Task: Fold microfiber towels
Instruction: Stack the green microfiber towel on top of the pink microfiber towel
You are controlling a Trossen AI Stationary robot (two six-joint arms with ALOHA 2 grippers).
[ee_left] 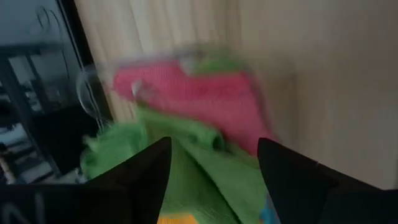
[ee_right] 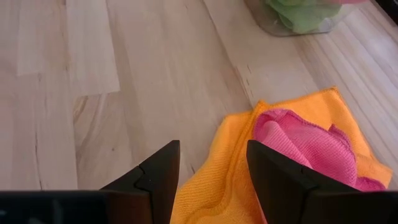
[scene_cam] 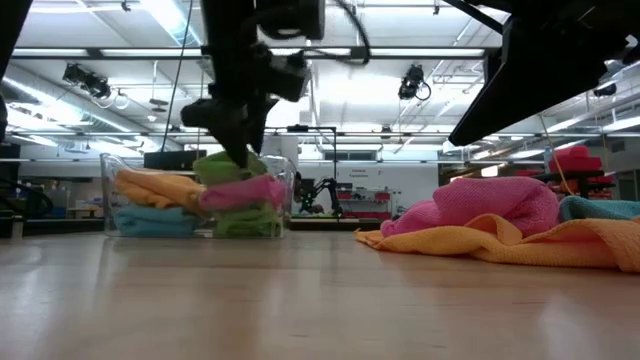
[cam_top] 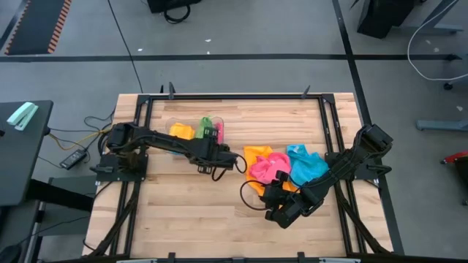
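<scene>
My right gripper (ee_right: 208,180) hovers released, holding nothing, near the front, just over the loose orange towel (cam_top: 256,155) with the pink towel (cam_top: 265,169) and blue towel (cam_top: 306,164) heaped on it. Farther back, my left gripper (ee_left: 214,171) hangs parted, empty, above folded towels (scene_cam: 200,195) in the clear bin (scene_cam: 285,200).

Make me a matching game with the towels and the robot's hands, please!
Things:
1. pink towel
2. blue towel
3. left gripper
4. right gripper

Places or states:
A. open beside the clear bin
B. bunched on the orange towel
C. open near the loose pile
D. far right of the loose pile

Pairs: 1-B, 2-D, 3-A, 4-C
</scene>
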